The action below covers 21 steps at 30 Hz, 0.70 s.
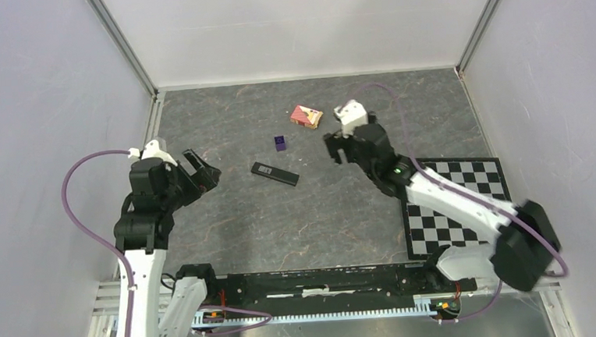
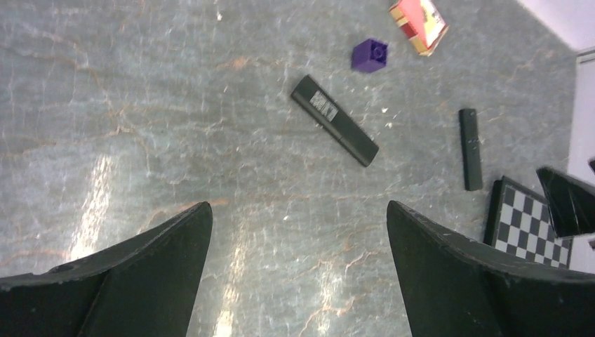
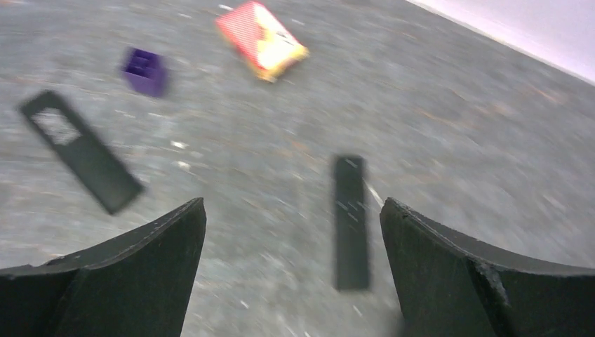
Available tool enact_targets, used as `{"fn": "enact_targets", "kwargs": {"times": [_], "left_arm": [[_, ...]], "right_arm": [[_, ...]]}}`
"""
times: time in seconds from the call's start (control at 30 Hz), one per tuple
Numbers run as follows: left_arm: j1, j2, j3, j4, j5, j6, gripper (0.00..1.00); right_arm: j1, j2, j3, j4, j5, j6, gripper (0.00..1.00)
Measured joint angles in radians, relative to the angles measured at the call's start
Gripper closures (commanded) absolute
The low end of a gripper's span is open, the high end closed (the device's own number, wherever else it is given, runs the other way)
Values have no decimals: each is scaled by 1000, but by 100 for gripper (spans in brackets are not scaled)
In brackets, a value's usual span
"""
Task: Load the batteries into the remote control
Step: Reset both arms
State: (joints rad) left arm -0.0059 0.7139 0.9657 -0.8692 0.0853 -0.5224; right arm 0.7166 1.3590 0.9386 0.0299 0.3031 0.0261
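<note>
Top external: purple cube near remote control.

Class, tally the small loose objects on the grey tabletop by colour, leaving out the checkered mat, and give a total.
Black: 2 (remote control, plain slim bar)
Purple: 1 (cube)
Red-and-white: 1 (box)
Total: 4

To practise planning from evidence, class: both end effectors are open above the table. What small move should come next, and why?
Probably lower the right end effector onto the loose black strip: it hangs open and empty, with that strip framed between its fingers in its wrist view. No batteries show in any view, so the remote control cannot be loaded yet.
</note>
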Motion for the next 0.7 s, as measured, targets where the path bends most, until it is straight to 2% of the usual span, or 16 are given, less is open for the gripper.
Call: {"fn": "enact_targets", "kwargs": {"times": [0.13,0.3,0.43,0.7], "left_arm": [[0,-27,-18,67,26,1,0],[0,-34,-63,143,65,1,0],[0,-45,-90,178,93,1,0],[0,-170,-98,187,61,1,0]], "right_arm": [[-9,-238,-137,-128,272,7,2],[-57,-502,-253,-258,491,16,2],[-138,-666,-288,-305,575,23,2],[-291,-784,-301,-358,616,102,2]]}}
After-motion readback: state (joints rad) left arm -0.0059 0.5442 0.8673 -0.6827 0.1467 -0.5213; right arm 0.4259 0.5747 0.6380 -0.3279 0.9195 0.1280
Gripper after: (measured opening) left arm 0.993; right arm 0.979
